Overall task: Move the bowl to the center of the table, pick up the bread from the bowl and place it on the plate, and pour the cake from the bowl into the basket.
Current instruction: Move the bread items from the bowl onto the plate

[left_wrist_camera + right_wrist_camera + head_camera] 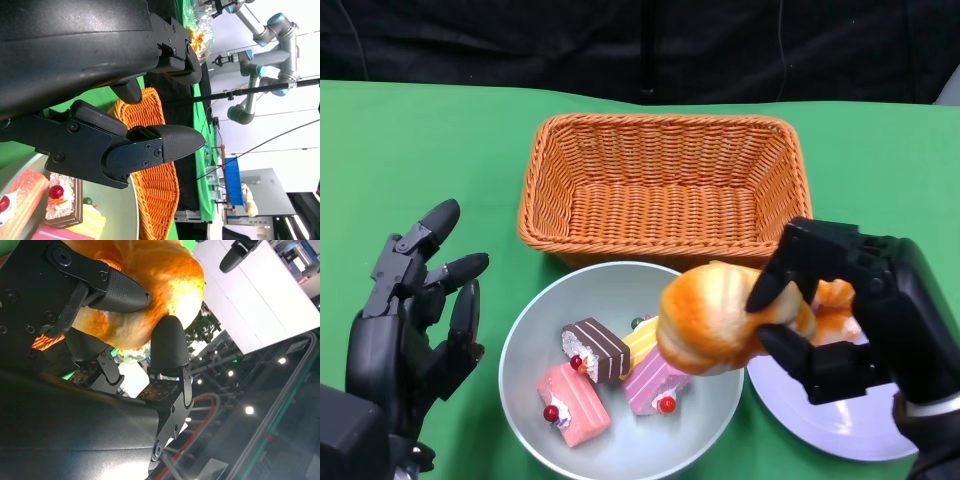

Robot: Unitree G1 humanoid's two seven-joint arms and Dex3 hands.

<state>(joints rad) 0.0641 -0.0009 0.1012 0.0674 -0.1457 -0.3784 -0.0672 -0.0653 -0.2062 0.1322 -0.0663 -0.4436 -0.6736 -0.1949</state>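
My right hand (850, 320) grips an orange-brown bread roll (715, 315) and holds it in the air over the right rim of the pale bowl (525, 345). The right wrist view shows my fingers (167, 342) wrapped around the bread (150, 295). Several cake slices (610, 375) lie in the bowl: a chocolate one, a pink one, a yellow one and a mauve one. A white plate (840, 420) sits to the right of the bowl, partly under my right hand. My left hand (405, 330) hovers left of the bowl with its fingers spread, holding nothing.
An empty orange wicker basket (665, 185) stands just behind the bowl, also visible in the left wrist view as the basket (160, 190). Green cloth covers the table (410, 150). A dark backdrop runs along the far edge.
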